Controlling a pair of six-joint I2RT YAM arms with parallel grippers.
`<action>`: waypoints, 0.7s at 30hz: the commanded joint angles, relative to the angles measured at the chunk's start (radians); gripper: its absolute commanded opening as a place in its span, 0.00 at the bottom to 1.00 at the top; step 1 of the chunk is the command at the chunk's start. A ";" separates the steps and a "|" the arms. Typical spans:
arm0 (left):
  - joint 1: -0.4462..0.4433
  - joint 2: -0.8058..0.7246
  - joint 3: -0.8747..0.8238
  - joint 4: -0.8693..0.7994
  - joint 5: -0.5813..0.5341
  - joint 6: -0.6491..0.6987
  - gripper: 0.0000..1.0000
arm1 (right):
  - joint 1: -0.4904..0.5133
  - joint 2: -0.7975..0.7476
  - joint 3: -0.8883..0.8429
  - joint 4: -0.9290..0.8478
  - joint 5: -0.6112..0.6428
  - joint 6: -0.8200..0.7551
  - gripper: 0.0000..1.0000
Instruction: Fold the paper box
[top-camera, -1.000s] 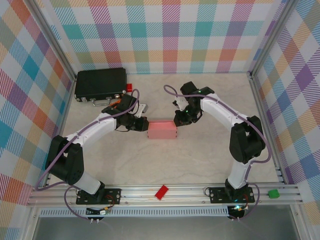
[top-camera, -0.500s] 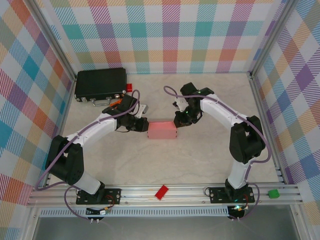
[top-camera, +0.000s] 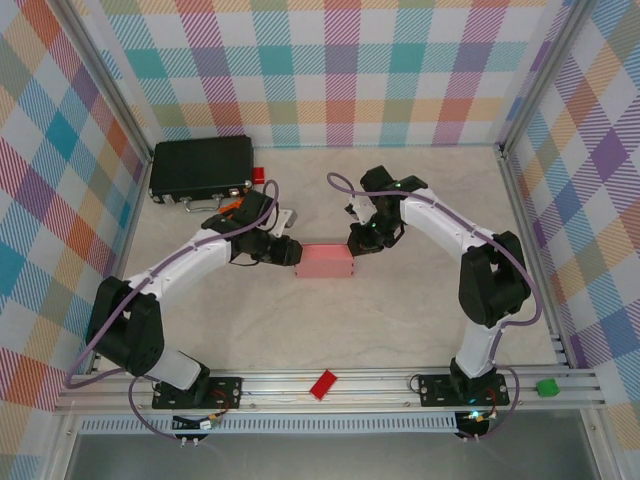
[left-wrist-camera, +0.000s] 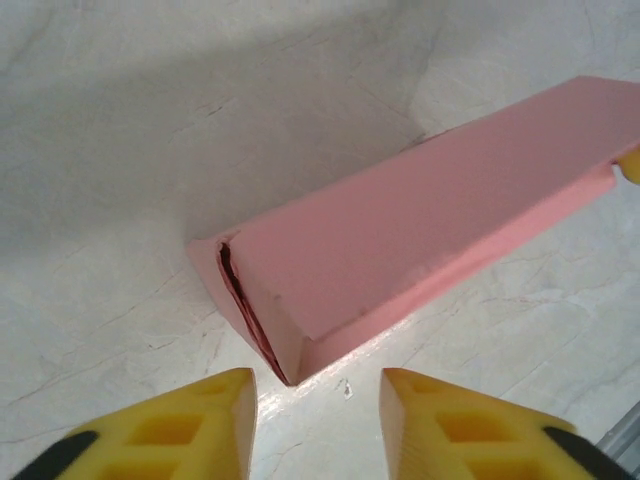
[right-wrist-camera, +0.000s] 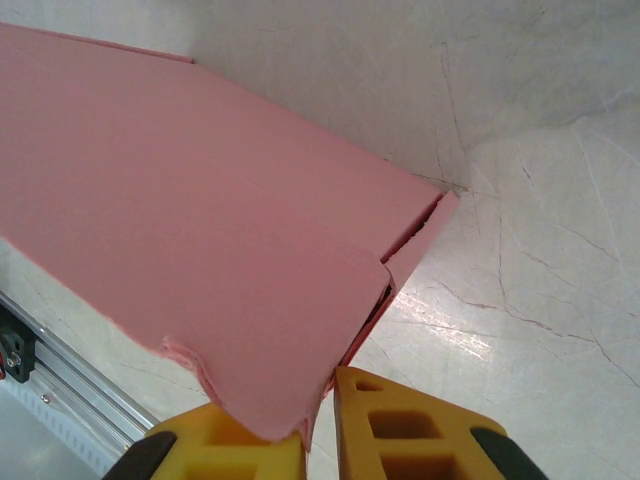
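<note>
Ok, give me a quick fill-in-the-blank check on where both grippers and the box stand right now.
1. The left gripper is ____, its fingers just short of the paper box.
2. The right gripper is ____ on a flap at the box's other end.
3. The black case lies in the far ____ corner of the table.
Missing words: open; shut; left.

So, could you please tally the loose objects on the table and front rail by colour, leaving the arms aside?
Pink: 1, the paper box
Black: 1, the case
Red: 2, the red block by the case and the red block on the rail
Green: 1, the green block
Orange: 1, the object by the case
Total: 6
</note>
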 joint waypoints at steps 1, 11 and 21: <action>-0.008 -0.067 -0.024 0.000 0.013 0.009 0.44 | 0.011 0.001 0.002 -0.023 -0.006 -0.003 0.16; -0.008 -0.082 -0.033 0.030 -0.086 -0.012 0.37 | 0.010 0.005 0.003 -0.023 -0.005 -0.005 0.16; -0.008 -0.030 -0.019 0.037 -0.065 -0.019 0.15 | 0.010 0.007 0.007 -0.025 -0.007 -0.003 0.16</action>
